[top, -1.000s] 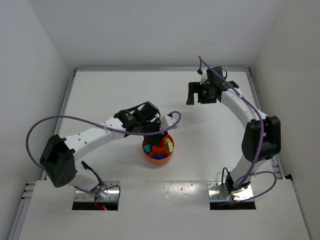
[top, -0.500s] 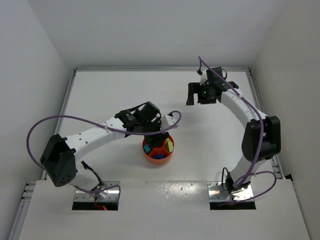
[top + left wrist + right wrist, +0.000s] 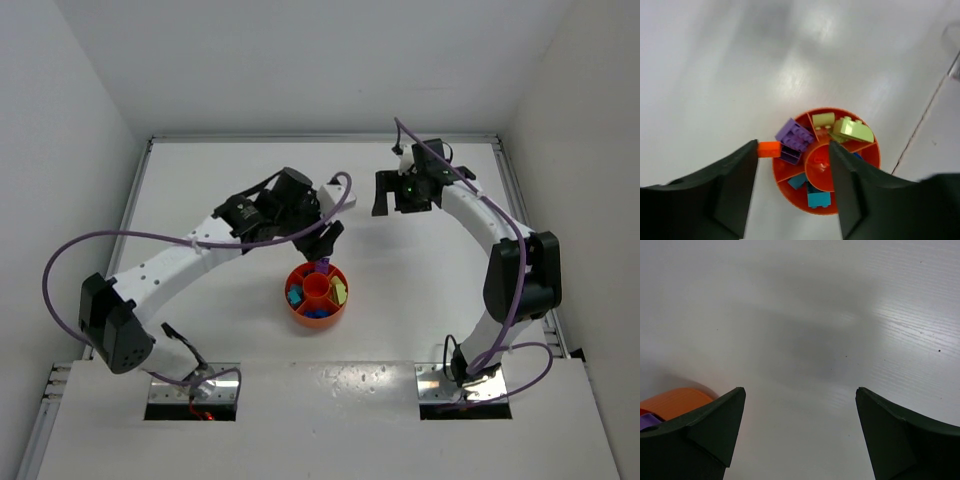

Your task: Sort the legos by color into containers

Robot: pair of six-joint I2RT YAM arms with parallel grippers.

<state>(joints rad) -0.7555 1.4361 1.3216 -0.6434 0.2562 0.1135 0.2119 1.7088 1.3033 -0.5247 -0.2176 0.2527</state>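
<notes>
Reaching in from the near left corner of the white table (image 3: 200,190), the left arm (image 3: 165,275) bends toward the middle. It holds the left gripper (image 3: 325,238) in the air just beyond the far rim of the orange tray (image 3: 300,312). Its jaws are spread apart, with nothing pinched between them. In the wrist view a small orange brick (image 3: 769,149) touches the tip of one finger, outside the tray's rim. Whether it clings to that finger or lies on the table below cannot be told.

The orange tray sits near the middle of the table, toward the near side, between the two arms. It is round, with a central cup (image 3: 821,170) ringed by wedge sections. Two purple bricks (image 3: 795,135) fill the far section, one riding up over the rim. Yellow-green bricks (image 3: 852,130) lie in the right section and teal bricks (image 3: 818,200) in the left one. A blue brick (image 3: 318,313) rests in the nearest section. The central cup seems to hold an orange piece, hard to make out against the orange plastic.

To the right, the right arm (image 3: 500,240) rises from its base and curves toward the far side. The right gripper (image 3: 392,200) hangs above bare table, well apart from the tray. Its jaws are spread wide with nothing between them.
</notes>
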